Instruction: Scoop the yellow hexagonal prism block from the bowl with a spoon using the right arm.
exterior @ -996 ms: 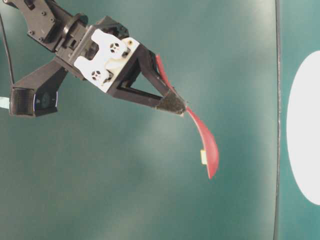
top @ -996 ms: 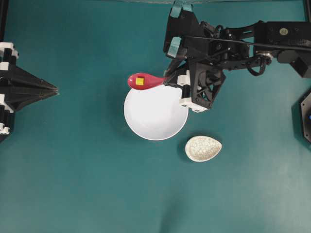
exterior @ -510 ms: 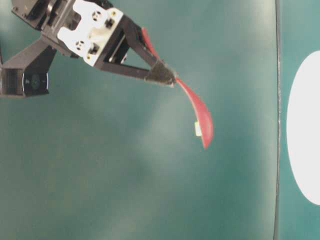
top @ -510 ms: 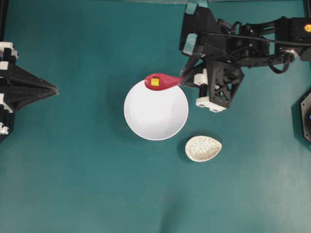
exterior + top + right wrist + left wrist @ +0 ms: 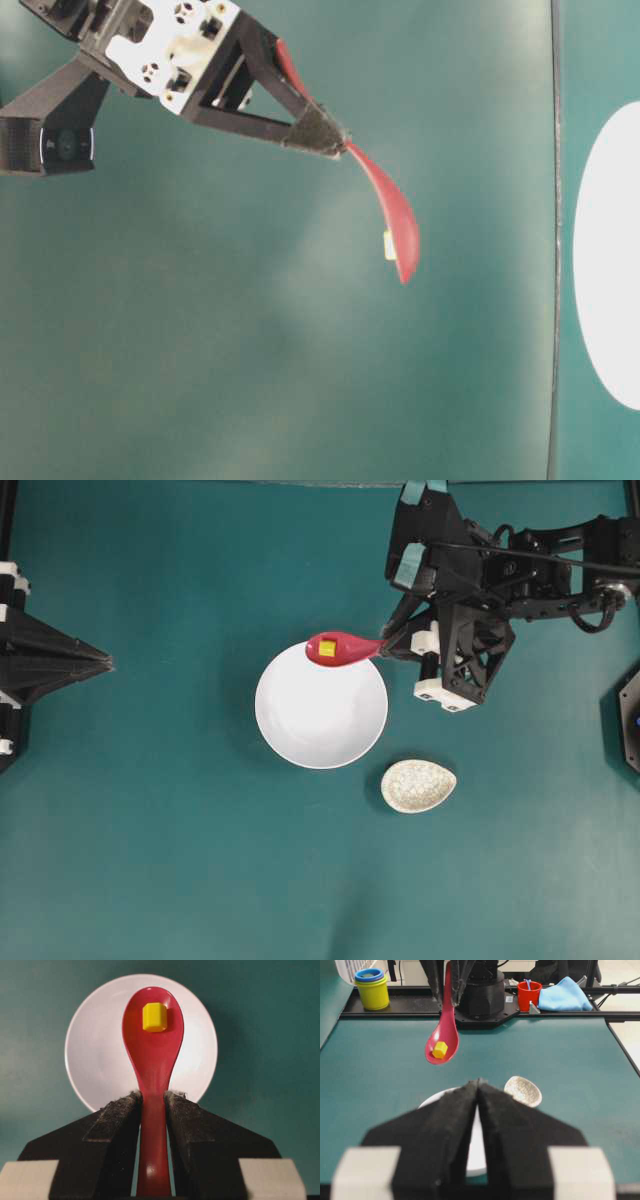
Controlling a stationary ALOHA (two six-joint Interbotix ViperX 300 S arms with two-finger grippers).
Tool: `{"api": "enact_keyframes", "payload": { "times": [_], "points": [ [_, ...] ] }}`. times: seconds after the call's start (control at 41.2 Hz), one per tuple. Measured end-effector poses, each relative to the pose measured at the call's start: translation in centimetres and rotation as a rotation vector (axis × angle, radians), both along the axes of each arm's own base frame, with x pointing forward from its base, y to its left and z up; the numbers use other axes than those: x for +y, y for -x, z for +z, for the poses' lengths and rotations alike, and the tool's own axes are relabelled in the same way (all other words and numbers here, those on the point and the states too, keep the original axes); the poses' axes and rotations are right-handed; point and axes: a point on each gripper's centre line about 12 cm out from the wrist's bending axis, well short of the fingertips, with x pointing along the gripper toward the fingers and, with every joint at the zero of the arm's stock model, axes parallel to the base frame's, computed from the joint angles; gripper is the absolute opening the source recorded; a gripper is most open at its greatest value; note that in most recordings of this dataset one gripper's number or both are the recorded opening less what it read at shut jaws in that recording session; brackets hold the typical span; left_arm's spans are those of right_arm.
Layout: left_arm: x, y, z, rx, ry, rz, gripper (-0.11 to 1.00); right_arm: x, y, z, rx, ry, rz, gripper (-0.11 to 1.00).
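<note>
My right gripper (image 5: 153, 1095) is shut on the handle of the red spoon (image 5: 152, 1050). The yellow hexagonal prism block (image 5: 154, 1016) lies in the spoon's scoop. From above, the spoon (image 5: 343, 648) hangs in the air over the far rim of the white bowl (image 5: 320, 720), with the block (image 5: 327, 649) in it and the right gripper (image 5: 387, 645) to its right. In the table-level view the spoon (image 5: 392, 225) is well clear of the table. My left gripper (image 5: 478, 1082) is shut and holds nothing; it stays at the left edge (image 5: 105, 663).
A speckled egg-shaped dish (image 5: 418, 785) lies right of the bowl and nearer the front. Beyond the table's far edge stand a yellow and blue cup stack (image 5: 371, 987), a red cup (image 5: 528, 995) and a blue cloth (image 5: 565, 995).
The right arm has carried the spoon, with the block in it, to the right and higher. The left arm has not moved.
</note>
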Motion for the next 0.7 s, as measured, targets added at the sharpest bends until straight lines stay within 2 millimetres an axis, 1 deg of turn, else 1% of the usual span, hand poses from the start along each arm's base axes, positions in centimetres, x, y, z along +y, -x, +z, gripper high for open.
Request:
{"api": "enact_keyframes", "payload": {
  "times": [0.219,0.704],
  "points": [
    [0.01,-0.19,-0.47,0.032,0.0,0.0,0.09,-0.06,-0.14,0.13,-0.016,0.01,0.003,0.25],
    [0.01,-0.2,-0.5,0.038,0.0,0.001,0.09,-0.05,-0.01,-0.27,-0.005,0.009,0.003,0.25]
  ]
}}
